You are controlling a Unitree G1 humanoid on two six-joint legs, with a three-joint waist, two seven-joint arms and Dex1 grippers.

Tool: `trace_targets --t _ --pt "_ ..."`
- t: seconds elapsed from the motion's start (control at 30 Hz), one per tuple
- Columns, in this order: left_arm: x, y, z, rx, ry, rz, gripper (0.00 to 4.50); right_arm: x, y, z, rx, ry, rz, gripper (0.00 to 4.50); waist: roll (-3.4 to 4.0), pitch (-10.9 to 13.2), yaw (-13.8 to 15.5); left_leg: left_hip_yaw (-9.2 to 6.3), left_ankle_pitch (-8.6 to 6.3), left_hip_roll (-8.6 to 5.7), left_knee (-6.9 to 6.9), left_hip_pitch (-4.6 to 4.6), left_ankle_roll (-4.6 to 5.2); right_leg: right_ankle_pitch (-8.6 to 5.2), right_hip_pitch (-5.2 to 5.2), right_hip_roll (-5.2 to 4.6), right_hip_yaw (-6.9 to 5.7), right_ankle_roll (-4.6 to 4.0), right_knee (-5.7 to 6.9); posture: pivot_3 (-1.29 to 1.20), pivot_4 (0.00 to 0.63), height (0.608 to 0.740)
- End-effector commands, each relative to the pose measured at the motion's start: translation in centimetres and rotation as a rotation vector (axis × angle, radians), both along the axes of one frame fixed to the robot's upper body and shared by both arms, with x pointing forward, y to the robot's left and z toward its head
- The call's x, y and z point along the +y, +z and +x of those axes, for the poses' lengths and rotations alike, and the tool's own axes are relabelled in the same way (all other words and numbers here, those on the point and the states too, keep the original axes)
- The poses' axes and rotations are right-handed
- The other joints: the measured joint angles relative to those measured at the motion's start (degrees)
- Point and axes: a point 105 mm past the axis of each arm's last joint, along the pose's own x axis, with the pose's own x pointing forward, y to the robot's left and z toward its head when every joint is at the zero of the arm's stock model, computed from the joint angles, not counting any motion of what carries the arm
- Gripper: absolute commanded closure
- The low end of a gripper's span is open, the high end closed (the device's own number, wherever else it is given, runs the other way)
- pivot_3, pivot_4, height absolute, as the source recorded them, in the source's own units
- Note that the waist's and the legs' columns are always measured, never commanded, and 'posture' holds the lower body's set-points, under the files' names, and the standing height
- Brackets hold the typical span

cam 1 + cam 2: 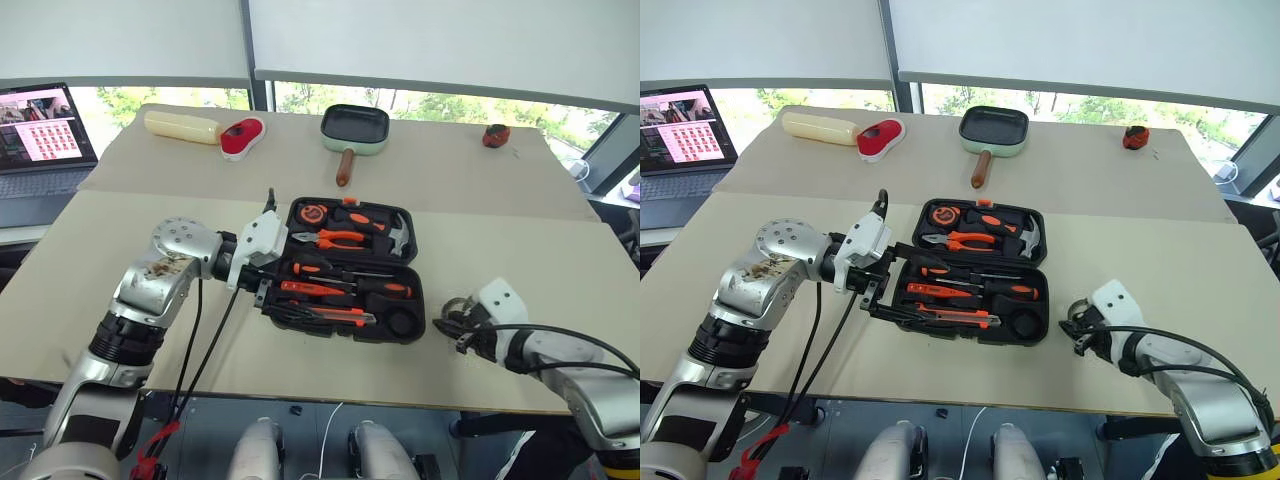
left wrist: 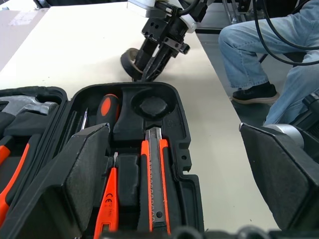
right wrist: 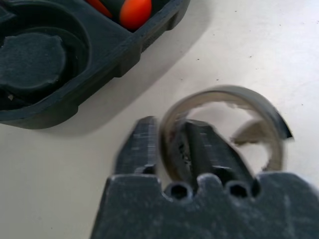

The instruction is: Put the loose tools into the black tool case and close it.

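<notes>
A: Black tool case [image 1: 345, 270] — where?
B: Centre of the frame, lying open on the desk [image 1: 520, 240]. Upper half holds pliers and a hammer in their slots. Lower half holds two screwdrivers [image 1: 345, 289] and the utility knife [image 2: 155, 184], each seated in moulded slots. Round recess at the case's lower-right corner.

A: Tape roll?
B: On the desk, just right of the case's lower-right corner. The tape roll [image 3: 224, 129] sits apart from the case wall.

A: Right hand?
B: Lower right of the frame. Right hand [image 1: 452, 327] is clamped on the tape roll: one finger inside the ring, the other outside, pinching the wall between them.

A: Left hand?
B: Left of centre. Left hand [image 1: 268, 292] is at the case's left edge, fingers spread wide; one finger [image 2: 82, 174] over the lower tray, the other off the case's near edge. Nothing between them.

A: Farther out?
B: Green pan [image 1: 354, 131] with wooden handle at top centre. Red-and-white oval gadget [image 1: 242, 137] to its left, a pale yellow roll [image 1: 181, 127] beside that. Laptop [image 1: 40, 140] at upper left. Small red object [image 1: 496, 135] at upper right. A seated person's jeans-clad legs [image 2: 259, 55] beyond the desk edge in the left wrist view.
</notes>
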Motion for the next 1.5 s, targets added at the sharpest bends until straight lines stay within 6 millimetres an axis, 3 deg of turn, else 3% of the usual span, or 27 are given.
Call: trace_targets --t 0.03,0.1,0.2,0.37,0.73,0.9,1.17,1.27,1.33,1.5 --pt "0.0 0.7 -0.2 -0.049 -0.012 -0.005 0.00 -0.4 2.1 -0.2 -0.057 0.020 -0.028 4.46 0.00 0.0 0.1 0.01 0.00 0.00 0.00 0.00 0.00 0.00 0.00 0.00 0.00 0.00 0.00 0.00 0.150 0.740" --pt "0.0 0.5 -0.4 -0.054 -0.022 0.008 0.00 1.7 4.3 -0.7 -0.099 0.139 0.030 4.46 0.01 0.0 0.1 0.01 0.00 0.00 0.00 0.00 0.00 0.00 -0.02 0.00 0.00 0.00 0.00 0.00 0.150 0.740" --pt "0.1 0.2 -0.5 -0.062 -0.032 0.024 0.00 4.5 5.9 -2.1 -0.095 0.298 0.092 4.46 0.05 0.0 -0.1 0.02 0.00 0.00 -0.02 0.00 0.00 0.00 -0.04 0.01 0.03 0.00 0.01 0.00 0.150 0.740" --pt "0.0 -0.1 -0.5 -0.066 -0.036 0.033 0.00 7.7 5.2 -3.4 -0.032 0.458 0.061 4.46 0.04 0.0 -0.2 -0.01 0.00 0.05 -0.02 0.00 0.00 0.00 -0.02 0.04 0.02 0.00 -0.01 0.00 0.150 0.740" --pt "0.1 -0.4 -0.4 -0.071 -0.019 0.034 0.00 7.5 2.5 -2.2 0.026 0.448 -0.024 4.46 0.03 0.0 0.0 0.02 0.00 0.02 0.00 -0.01 0.00 0.00 -0.05 0.01 0.02 -0.01 0.01 0.00 0.150 0.740" --pt "0.0 -0.3 -0.3 -0.074 -0.013 0.029 0.00 7.9 2.8 -2.4 0.028 0.483 -0.017 4.46 0.03 0.0 0.2 0.03 0.00 0.02 0.02 -0.01 0.00 0.00 -0.03 0.01 0.01 0.00 0.00 0.00 0.150 0.740" --pt "0.1 -0.2 0.0 -0.080 -0.005 0.027 0.00 8.8 4.6 -3.9 0.027 0.548 0.006 1.83 0.03 0.0 0.2 0.02 0.00 0.03 0.00 -0.01 0.00 0.00 -0.05 0.02 0.02 0.00 0.01 0.00 0.150 0.740" --pt "0.1 -0.1 0.3 -0.085 0.003 0.025 0.00 8.6 5.3 -4.1 0.008 0.548 -0.007 0.66 0.03 0.0 0.3 0.02 0.00 0.03 0.01 -0.01 0.00 0.00 -0.04 0.01 0.02 0.00 0.01 0.00 0.150 0.740" --pt "0.4 -0.1 0.7 -0.086 0.032 0.024 0.00 8.1 6.2 -3.8 -0.013 0.524 0.004 0.12 0.03 0.0 0.3 0.02 0.00 0.03 0.01 -0.01 0.00 0.00 -0.04 0.01 0.01 0.00 0.01 0.00 0.150 0.740" --pt "3.9 -0.7 4.0 -0.085 0.301 -0.011 0.00 3.8 7.5 -0.8 -0.079 0.307 0.013 0.05 0.02 0.0 0.3 0.02 0.00 0.02 0.01 0.00 0.00 0.00 -0.03 0.01 0.01 0.00 0.00 0.00 0.150 0.740"
